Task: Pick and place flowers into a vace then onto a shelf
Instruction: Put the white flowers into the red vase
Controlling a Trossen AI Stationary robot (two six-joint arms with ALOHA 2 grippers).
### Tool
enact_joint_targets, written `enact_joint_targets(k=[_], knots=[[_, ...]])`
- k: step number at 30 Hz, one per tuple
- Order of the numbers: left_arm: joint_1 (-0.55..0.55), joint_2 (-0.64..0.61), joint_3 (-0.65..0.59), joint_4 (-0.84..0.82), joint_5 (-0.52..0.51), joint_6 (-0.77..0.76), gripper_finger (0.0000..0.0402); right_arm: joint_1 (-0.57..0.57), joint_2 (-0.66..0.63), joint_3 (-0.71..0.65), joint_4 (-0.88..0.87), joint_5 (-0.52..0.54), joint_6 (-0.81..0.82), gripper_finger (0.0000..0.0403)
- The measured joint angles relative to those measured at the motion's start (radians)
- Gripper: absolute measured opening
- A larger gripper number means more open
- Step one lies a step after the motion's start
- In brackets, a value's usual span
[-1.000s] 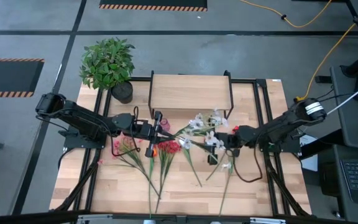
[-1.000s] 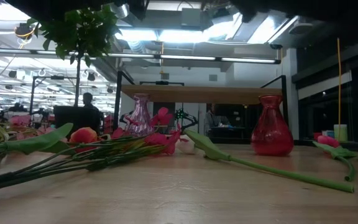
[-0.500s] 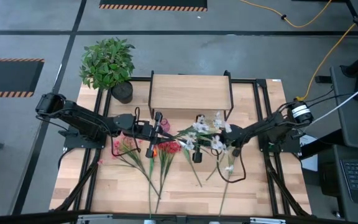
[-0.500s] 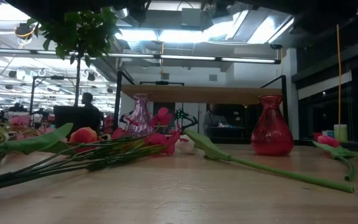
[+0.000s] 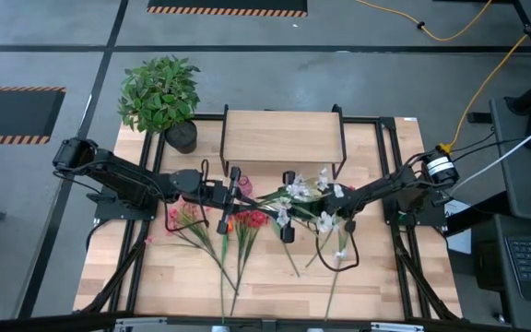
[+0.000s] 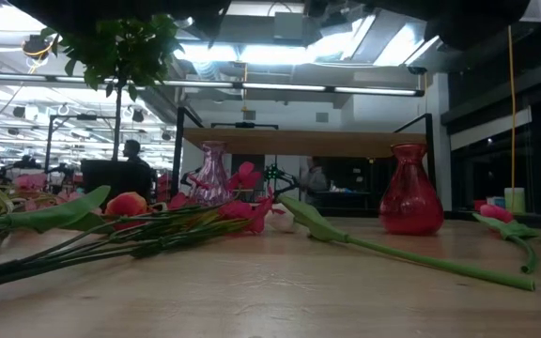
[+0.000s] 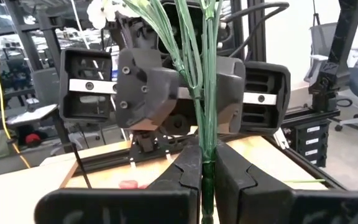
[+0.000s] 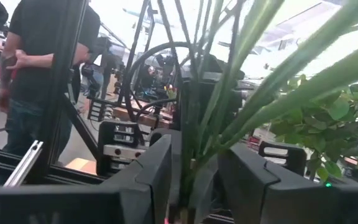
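**Both hands around stems mid-surface**

Up top, you have the shelf (image 5: 282, 136) at the far edge of the surface (image 5: 155, 277), with a potted plant (image 5: 159, 92) at its left corner. From the low view a clear vase (image 6: 212, 173) and a red vase (image 6: 411, 191) stand in front of the shelf, and loose stems sprawl across the foreground.

Your flowers (image 5: 247, 221) lie scattered in front of the shelf: red and pink blooms to the left, white ones to the right, long green stems fanning toward the near edge.

Your left hand (image 5: 224, 198) reaches in from the left, fingers (image 7: 185, 177) closed tight on thin green stems. Your right hand (image 5: 289, 217) stretches in from the right, facing it, fingers (image 8: 160, 165) narrowed around a clump of stems. A person (image 8: 36, 68) stands beyond the frame.
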Motion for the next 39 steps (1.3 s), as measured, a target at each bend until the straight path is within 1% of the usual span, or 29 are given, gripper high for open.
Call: enact_joint_targets(k=[2, 4, 6, 9, 10, 11, 13, 16, 20, 23, 28, 31, 35, 37, 39], knots=[[0.0, 0.0, 0.0, -0.001, -0.026, 0.0, 0.0012, 0.0, 0.0, 0.0, -0.003, 0.0, 0.0, 0.0122], [-0.001, 0.0, 0.0, -0.002, -0.053, 0.001, 0.0013, 0.0, -0.001, 0.0, -0.005, 0.001, 0.0, 0.0107], [-0.001, 0.0, 0.0, -0.002, -0.062, 0.001, 0.0013, -0.002, -0.001, 0.0, -0.006, 0.005, -0.001, 0.0081], [-0.001, 0.0, 0.0, -0.003, -0.062, 0.002, 0.0013, 0.0, -0.001, 0.0, -0.007, 0.005, -0.001, 0.003], [-0.001, 0.0, 0.0, -0.003, -0.062, 0.003, 0.0015, 0.0, -0.001, 0.0, -0.006, 0.003, -0.003, 0.0017], [-0.001, 0.0, 0.0, -0.002, -0.062, 0.003, 0.0019, 0.0, -0.001, 0.0, -0.006, 0.003, -0.004, 0.0013], [-0.002, -0.006, 0.0, -0.013, -0.062, 0.012, 0.0031, 0.0, -0.001, 0.0, -0.01, 0.002, -0.003, 0.0014], [-0.016, -0.062, 0.0, -0.095, -0.077, 0.033, 0.0055, 0.001, -0.001, 0.0, -0.016, 0.0, -0.004, 0.0009], [-0.029, -0.2, 0.0, -0.264, -0.104, 0.024, 0.0075, 0.001, -0.006, -0.001, -0.028, -0.001, -0.006, 0.0007], [-0.026, -0.301, 0.001, -0.401, -0.108, -0.008, 0.0077, 0.001, -0.021, -0.002, -0.041, -0.001, -0.007, 0.0007], [-0.026, -0.405, 0.001, -0.562, -0.106, 0.017, 0.0058, 0.001, -0.075, -0.002, -0.153, 0.0, -0.007, 0.0007], [-0.026, -0.43, 0.001, -0.584, -0.106, 0.036, 0.0042, 0.001, -0.129, -0.002, -0.267, 0.001, 0.009, 0.0007], [-0.026, -0.441, -0.001, -0.622, -0.097, 0.064, 0.0017, 0.001, -0.214, -0.002, -0.429, 0.015, 0.085, 0.0007], [-0.026, -0.442, -0.022, -0.601, -0.073, 0.064, 0.0005, 0.008, -0.258, -0.002, -0.507, 0.039, 0.105, 0.0007], [-0.026, -0.452, -0.064, -0.546, -0.061, 0.069, 0.0003, 0.019, -0.3, -0.002, -0.585, 0.087, 0.106, 0.0007]])
